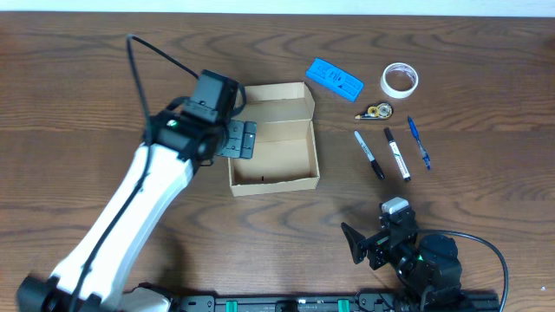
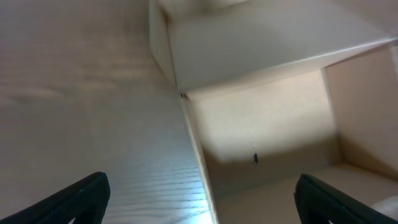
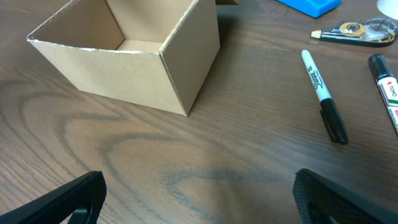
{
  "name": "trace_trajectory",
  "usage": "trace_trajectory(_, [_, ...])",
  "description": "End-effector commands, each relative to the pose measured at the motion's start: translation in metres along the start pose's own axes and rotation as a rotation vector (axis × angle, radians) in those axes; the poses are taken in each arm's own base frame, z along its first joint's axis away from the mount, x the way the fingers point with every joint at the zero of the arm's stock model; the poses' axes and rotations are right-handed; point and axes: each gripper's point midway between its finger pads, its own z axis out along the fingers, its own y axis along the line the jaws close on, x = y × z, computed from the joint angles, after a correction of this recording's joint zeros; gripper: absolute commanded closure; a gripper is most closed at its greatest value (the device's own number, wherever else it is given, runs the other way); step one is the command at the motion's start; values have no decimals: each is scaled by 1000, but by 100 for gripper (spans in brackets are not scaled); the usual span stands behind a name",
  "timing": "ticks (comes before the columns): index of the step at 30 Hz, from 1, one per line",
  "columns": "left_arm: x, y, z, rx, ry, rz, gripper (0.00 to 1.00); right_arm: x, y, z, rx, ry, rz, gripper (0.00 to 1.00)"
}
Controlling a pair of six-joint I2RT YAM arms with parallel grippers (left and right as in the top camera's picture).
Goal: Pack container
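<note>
Hovering over the left wall of the box (image 1: pixel 276 139), the left gripper (image 1: pixel 238 139) has its fingers spread wide and holds nothing. The box sits mid-table, flap thrown back, seemingly bare inside, though the wrist view blurs its floor. The right gripper (image 1: pixel 375 245) waits near the front edge, jaws wide and empty. Lined up to the right, handy for packing: two markers (image 1: pixel 383 154), a blue pen (image 1: pixel 420 143), tape (image 1: pixel 401 80), an eraser (image 1: pixel 334 79).

overhead looks straight down; left wrist cam sits close over the cardboard box (image 2: pixel 261 124) wall, right wrist cam faces it (image 3: pixel 124 56) from farther back
</note>
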Motion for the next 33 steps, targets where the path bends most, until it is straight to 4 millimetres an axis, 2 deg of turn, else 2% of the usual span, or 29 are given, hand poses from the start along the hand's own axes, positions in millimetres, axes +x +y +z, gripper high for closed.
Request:
trace_trajectory(1, [-11,2,-36,4,-80,166,5,1,5,0,-22,-1,0,1])
trace_trajectory(6, [1,4,-80,14,-134,276,5,1,5,0,-22,-1,0,1])
trace_trajectory(11, [24,-5,-114,97,-164,358,5,1,5,0,-22,-1,0,1])
trace_trajectory(15, [42,-2,-131,108,-146,366,5,1,5,0,-22,-1,0,1])
trace_trajectory(20, [66,-15,-153,216,-73,442,5,1,5,0,-22,-1,0,1])
trace_trajectory(27, [80,-16,-172,241,-34,443,5,1,4,0,-22,-1,0,1])
trace_trajectory(33, [80,-15,-185,240,-62,440,5,1,5,0,-22,-1,0,1])
